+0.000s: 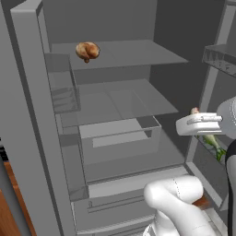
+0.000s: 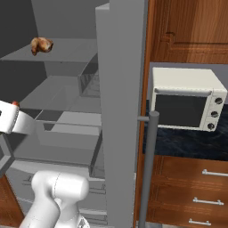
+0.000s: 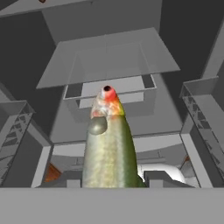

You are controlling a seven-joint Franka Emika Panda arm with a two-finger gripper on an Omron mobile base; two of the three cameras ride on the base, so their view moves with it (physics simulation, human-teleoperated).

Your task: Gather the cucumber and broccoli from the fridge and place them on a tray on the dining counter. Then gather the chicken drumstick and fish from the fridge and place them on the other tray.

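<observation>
— The fish (image 3: 108, 144) is in the jaws, isn't it?

— Looks so. From the hand view it sticks straight out along the hand, red-tipped snout pointing into the open fridge (image 1: 115, 115), with the two dark tips low on either side of its body. I'd say the jaws are narrowed onto it, gripping around the middle.

— And the hand itself?

— In the left base view the hand (image 1: 203, 123) hangs off to the right, in front of the shelves and by the right door's bins. A bit of pale fish (image 1: 195, 111) peeks over its top.

— So what makes this step go well?

— I'd guess a clean, straight pull-back. The fish is long and held around the middle, so it can swing or slip. Keep the grip firm, keep it level, and mind the door bins on both sides of the way out.

— The drumstick (image 1: 87, 50)?

— On the top shelf, far left, well apart from the hand. That one is not yet fetched.

— And the tray?

— Can't see it from here. Beyond the right door there's only a toaster oven (image 2: 186, 98) on a dark desk. The base will have to drive, I think, so the grip must hold through the ride.
</observation>
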